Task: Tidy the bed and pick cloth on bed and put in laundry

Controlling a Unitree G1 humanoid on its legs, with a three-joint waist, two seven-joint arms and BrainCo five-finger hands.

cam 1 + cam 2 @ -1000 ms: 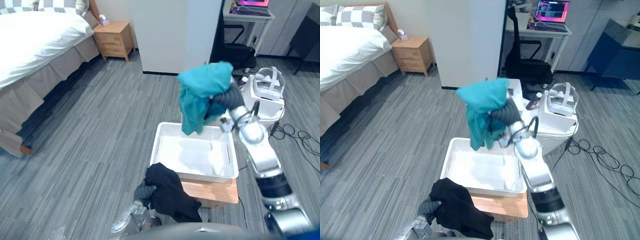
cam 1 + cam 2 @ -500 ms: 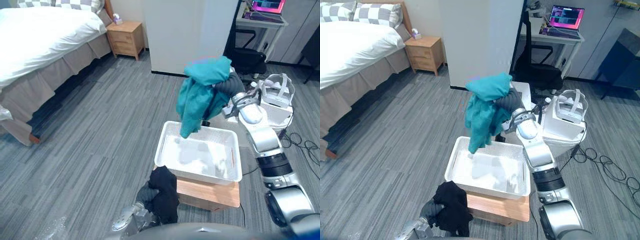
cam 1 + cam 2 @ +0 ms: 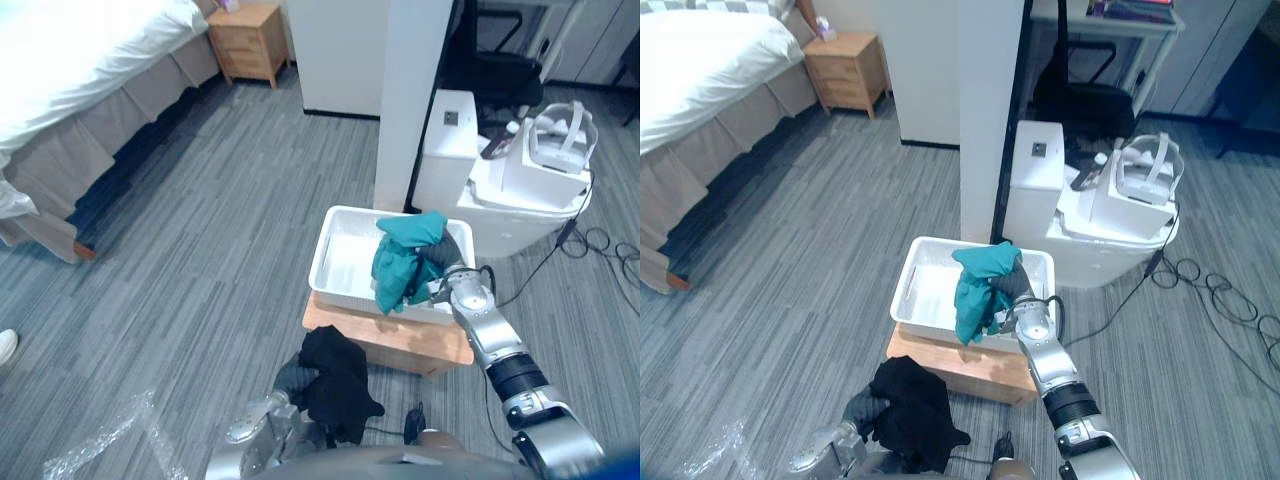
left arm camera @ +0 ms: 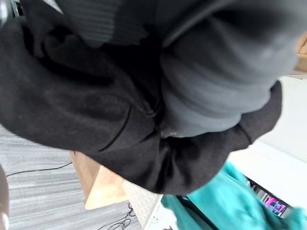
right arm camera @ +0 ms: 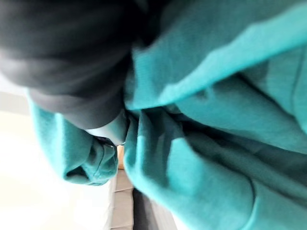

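A teal cloth (image 3: 403, 262) is bunched over my right hand (image 3: 448, 256) and hangs into the white laundry basket (image 3: 345, 262) at its near right side. The basket sits on a low wooden stool (image 3: 400, 345). In the right wrist view the teal cloth (image 5: 216, 143) wraps round the hand's dark cover (image 5: 62, 62). My left hand (image 3: 290, 376) is low in front of the stool, shut on a black cloth (image 3: 338, 388) that hangs from it. In the left wrist view the black cloth (image 4: 72, 105) drapes over that hand, with the teal cloth (image 4: 230, 206) beyond.
The white bed (image 3: 60, 60) and a wooden nightstand (image 3: 250, 30) stand at the far left. A white pillar (image 3: 415, 100) and a white unit carrying a headset (image 3: 535, 165) stand right behind the basket. Clear plastic wrap (image 3: 100, 440) lies on the carpet; a person's shoe (image 3: 5, 345) shows at left.
My right hand has come down with the teal cloth from high above the basket into it. The camera has shifted. The left hand still holds the black cloth.
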